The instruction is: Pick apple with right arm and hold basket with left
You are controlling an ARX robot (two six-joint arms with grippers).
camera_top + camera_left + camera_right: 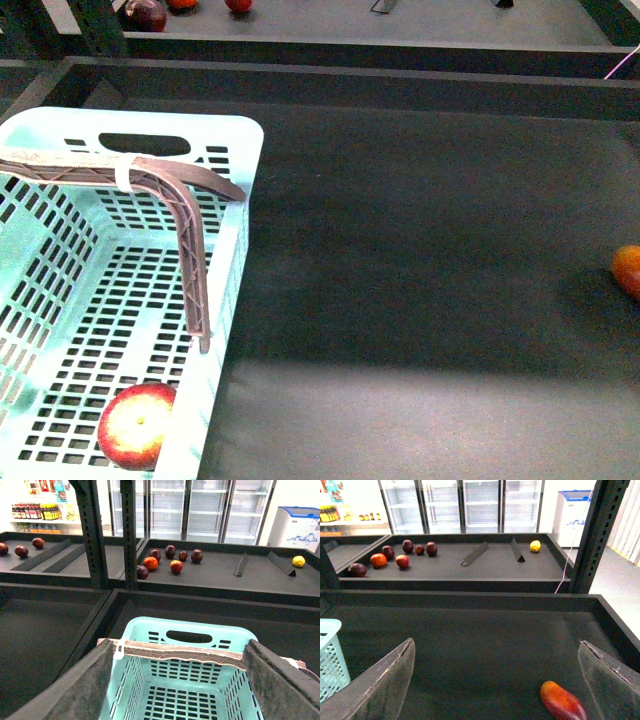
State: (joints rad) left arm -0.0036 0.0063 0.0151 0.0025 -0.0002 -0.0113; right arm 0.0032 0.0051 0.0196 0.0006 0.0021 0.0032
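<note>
Up front, the front view showed the basket [232,250] at the left of the dark tray floor [430,280], with the apple [135,425] lying inside it on the slotted floor, against the near right wall. Part of the basket [204,343], a grey-brown L-shaped bar with a white band, reached across the basket's far rim and hung down just inside the right wall; whether the left gripper's jaws were open or clamped could not be told here. An orange-red fruit [628,270] sat at the far right edge, well apart from the basket. Left wrist view: two dark padded fingers [75,690] stood wide apart, one on either side of the basket [195,627], gripping nothing visible; a cluster of dark and red fruit [170,560] lay on the shelf beyond. Right wrist view: the right gripper [495,685] was spread open and empty above the floor, with an elongated red-orange fruit [562,700] near one finger and the basket's corner [330,655] at the frame edge.
</note>
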